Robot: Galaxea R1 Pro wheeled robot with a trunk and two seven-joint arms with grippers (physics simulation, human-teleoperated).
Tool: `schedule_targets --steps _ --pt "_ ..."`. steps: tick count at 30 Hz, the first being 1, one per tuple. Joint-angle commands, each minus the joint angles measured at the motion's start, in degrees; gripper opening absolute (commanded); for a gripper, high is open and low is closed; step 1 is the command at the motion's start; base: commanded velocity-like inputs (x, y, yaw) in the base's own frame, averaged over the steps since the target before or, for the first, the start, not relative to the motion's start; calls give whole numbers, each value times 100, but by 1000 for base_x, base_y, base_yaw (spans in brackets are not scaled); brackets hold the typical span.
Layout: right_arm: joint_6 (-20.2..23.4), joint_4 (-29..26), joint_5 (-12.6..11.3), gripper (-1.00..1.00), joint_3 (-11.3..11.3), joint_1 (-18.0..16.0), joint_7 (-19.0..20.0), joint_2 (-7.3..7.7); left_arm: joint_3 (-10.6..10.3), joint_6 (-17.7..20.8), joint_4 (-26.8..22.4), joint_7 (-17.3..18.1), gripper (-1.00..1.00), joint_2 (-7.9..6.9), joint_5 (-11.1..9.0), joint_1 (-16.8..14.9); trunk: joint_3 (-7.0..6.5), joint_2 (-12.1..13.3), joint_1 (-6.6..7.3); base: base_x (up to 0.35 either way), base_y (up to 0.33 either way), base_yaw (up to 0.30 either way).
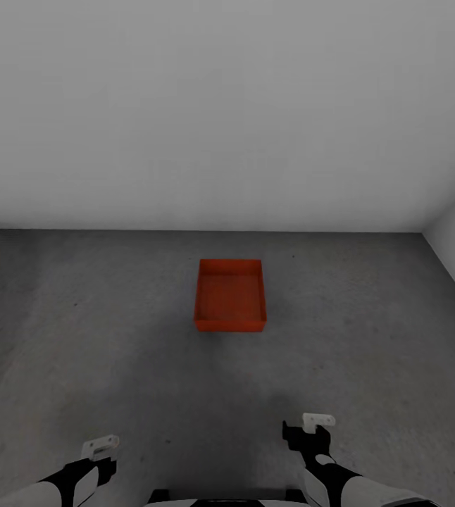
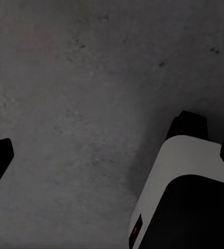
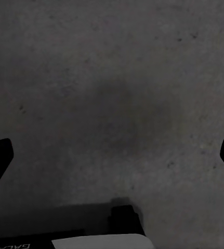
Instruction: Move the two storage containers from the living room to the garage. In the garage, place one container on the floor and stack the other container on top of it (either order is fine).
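Sitting at twelve o'clock on the rough grey concrete floor [image 1: 368, 331], one orange-red rectangular storage container [image 1: 229, 295] awaits its twin; left gripper [image 1: 99, 451] and right gripper [image 1: 310, 429] hang spread wide and empty, so fetch the other and lower it squarely.

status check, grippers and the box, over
Left gripper and right gripper both open, empty. One orange-red container on the grey floor ahead, near the wall. Nothing between.

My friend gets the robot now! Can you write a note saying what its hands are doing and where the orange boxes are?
Left gripper: open, empty, low over the concrete floor.
Right gripper: open, empty too.
One orange container sits upright on the garage floor ahead, near the pale wall.
Done: one container placed.
Left: bring the other container and stack it on this one.
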State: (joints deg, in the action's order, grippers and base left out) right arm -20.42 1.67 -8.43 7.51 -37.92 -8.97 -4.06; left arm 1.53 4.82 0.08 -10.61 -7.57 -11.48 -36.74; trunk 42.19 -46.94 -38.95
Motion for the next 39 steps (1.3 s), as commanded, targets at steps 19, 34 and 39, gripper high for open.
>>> schedule_targets --steps 19,34,39 --pt "-11 26 -48 100 58 32 7 -12 13 5 1 -11 100 46 -23 247 4 -4 -1 0 0 0" --pt "203 27 -36 100 58 115 7 -4 6 -422 1 113 100 58 -3 754 4 -4 -1 0 0 0" --pt "205 27 -36 100 58 118 2 -7 5 -462 -5 233 100 80 1 770 4 -4 -1 0 0 0"
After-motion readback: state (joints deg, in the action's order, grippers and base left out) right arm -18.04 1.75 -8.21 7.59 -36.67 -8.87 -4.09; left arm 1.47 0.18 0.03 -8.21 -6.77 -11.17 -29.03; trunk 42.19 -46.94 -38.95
